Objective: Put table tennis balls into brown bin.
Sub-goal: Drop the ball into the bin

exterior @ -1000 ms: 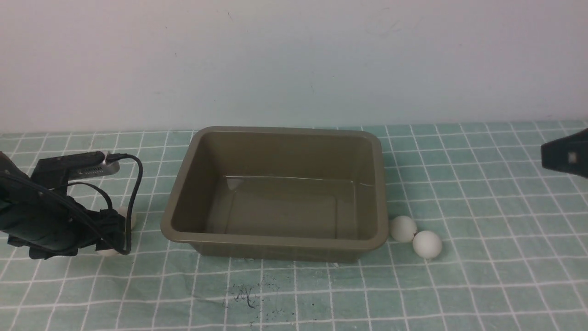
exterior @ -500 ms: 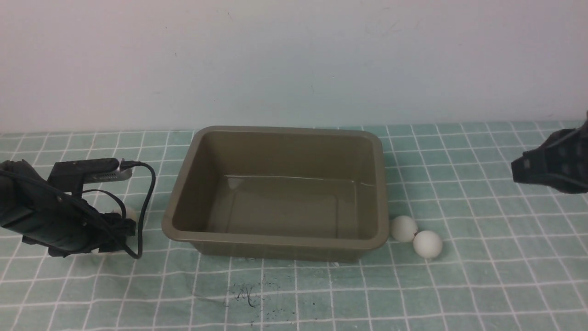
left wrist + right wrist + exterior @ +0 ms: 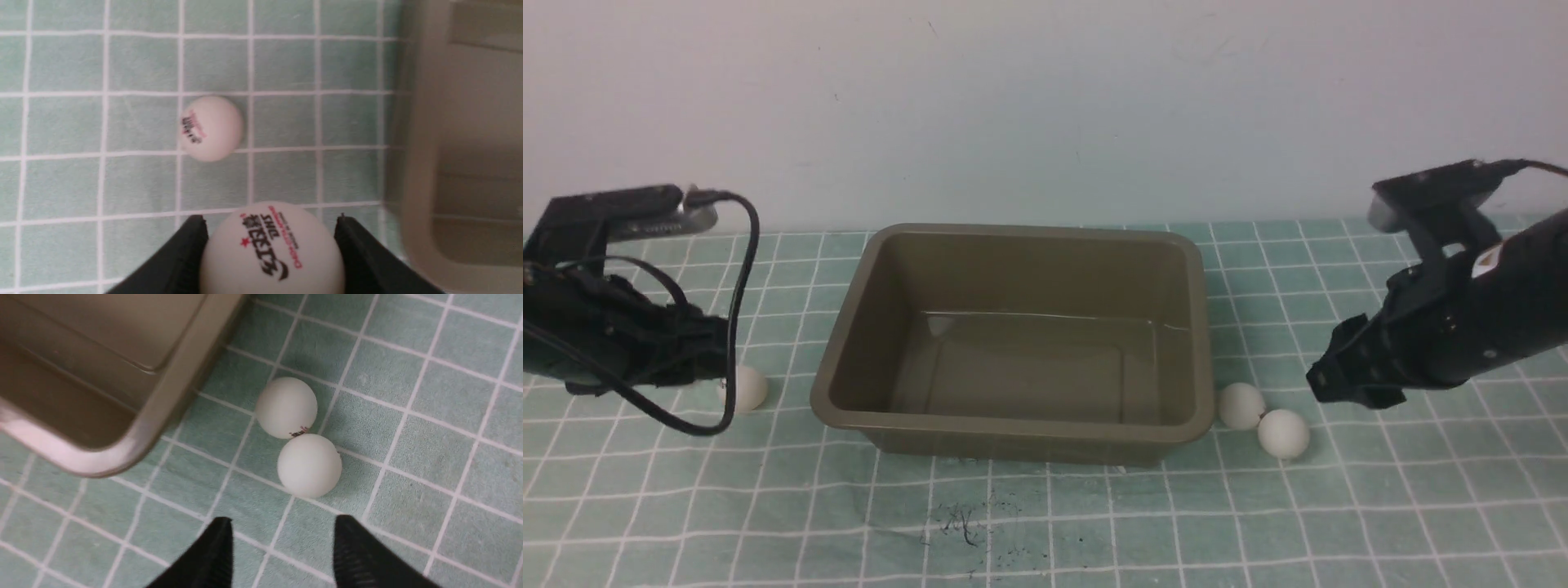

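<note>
Table tennis balls (image 3: 1242,406), small white matte spheres, lie around the olive-brown rectangular plastic bin (image 3: 1013,233), which stands toward the far edge of the green checked tablecloth (image 3: 1421,506), midway across. The left gripper (image 3: 269,220) is clamped on one printed ball (image 3: 271,249). A second printed ball (image 3: 211,128) rests on the cloth between the bin and the cloth's left edge. The right gripper (image 3: 282,520) hangs with jaws parted and empty, near the touching pair (image 3: 309,465) lying just beside the bin's near right corner
</note>
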Motion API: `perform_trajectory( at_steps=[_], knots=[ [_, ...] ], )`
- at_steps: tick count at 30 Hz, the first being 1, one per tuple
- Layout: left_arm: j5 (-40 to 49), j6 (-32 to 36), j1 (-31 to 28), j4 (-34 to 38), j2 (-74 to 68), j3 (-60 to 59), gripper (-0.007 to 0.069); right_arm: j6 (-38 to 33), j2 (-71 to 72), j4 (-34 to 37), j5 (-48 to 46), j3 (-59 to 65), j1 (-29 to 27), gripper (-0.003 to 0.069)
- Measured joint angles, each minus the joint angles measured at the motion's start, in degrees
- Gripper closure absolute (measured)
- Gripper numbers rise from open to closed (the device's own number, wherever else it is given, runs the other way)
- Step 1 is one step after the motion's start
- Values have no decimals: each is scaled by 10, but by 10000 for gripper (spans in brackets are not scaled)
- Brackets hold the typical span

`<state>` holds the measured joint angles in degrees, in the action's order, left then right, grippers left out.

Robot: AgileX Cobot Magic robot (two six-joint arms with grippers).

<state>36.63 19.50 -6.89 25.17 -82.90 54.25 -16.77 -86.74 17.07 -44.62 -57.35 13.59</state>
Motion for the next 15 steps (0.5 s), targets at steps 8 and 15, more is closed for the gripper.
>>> perform_trajectory(
  at_steps=[8,15],
  knots=[
    [111,42,79,26,-31,130,279,-16,-112,-33,98,0,20,125],
    [110,19,161,25,-146,190,259,-17,-170,-34,147,-2,23,113]
  ],
)
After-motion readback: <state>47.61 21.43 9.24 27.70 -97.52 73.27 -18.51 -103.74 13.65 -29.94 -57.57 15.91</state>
